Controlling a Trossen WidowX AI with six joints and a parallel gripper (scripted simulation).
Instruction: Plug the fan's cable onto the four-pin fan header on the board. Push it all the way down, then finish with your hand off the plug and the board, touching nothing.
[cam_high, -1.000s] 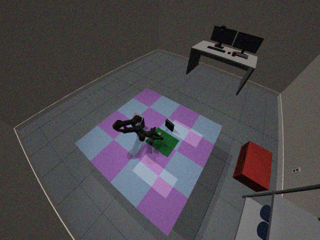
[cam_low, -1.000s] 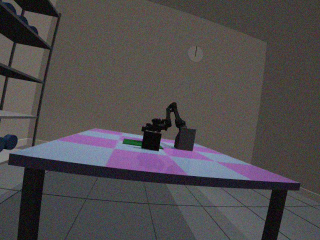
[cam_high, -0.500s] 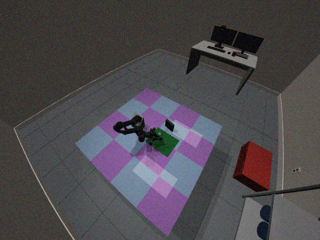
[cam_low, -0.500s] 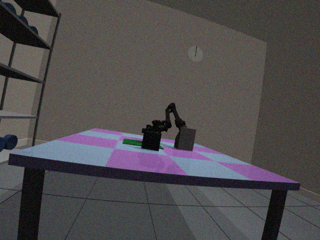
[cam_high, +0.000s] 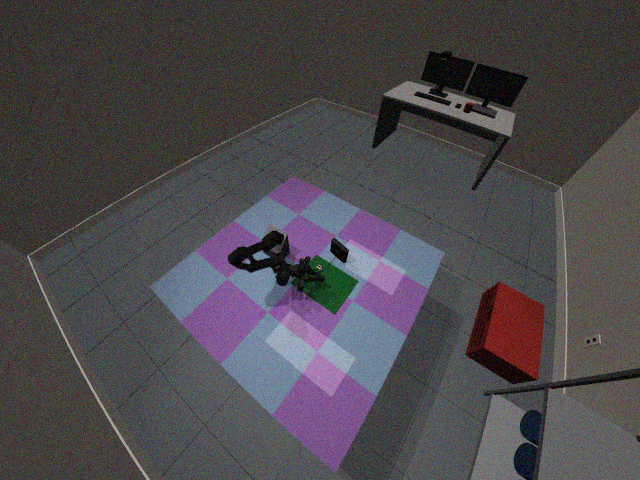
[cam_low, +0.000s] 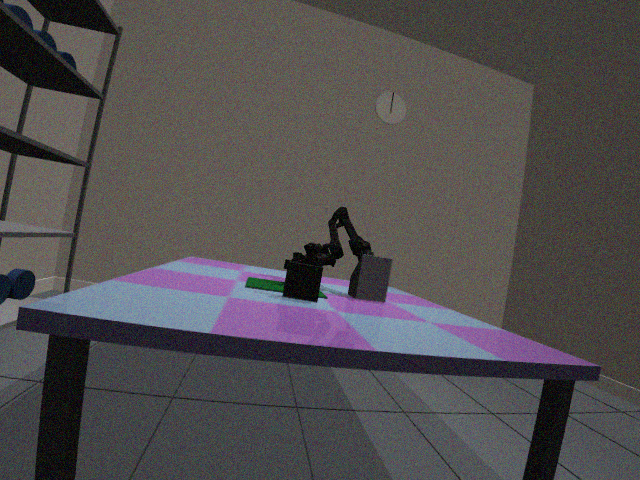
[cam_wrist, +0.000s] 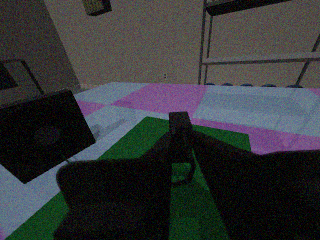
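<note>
Plug: small dark block (cam_wrist: 180, 131), at the centre of the wrist view, between the fingertips; seating not visible.
Claw: gripper (cam_high: 317, 277) (cam_low: 296, 257) (cam_wrist: 180, 136) closed to a narrow gap, gripping the plug.
Cable: thin dark loop (cam_wrist: 192, 172), just below the plug in the wrist view; probably limp, with little weight, but able to tug or twist the plug if snagged.
Board: flat green sheet (cam_high: 336, 289) (cam_low: 262, 283) (cam_wrist: 135, 142), centre of the top view; likely stiff, possibly apt to shift under a sideways push.
Fan: apparently the black box (cam_high: 339, 250) (cam_low: 302, 281) (cam_wrist: 30, 142), left side of the wrist view, standing upright.
Header: not made out; pins presumably slim and easily bent.
Weight, feel: plug judged light, hard, rather slick.
Hold: by the two opposite sides of its housing, high up, underside free, never by the wires.
Handling: square up over the pins, press straight down, stop at firm resistance, then open and lift clear without dragging the cable.
</note>
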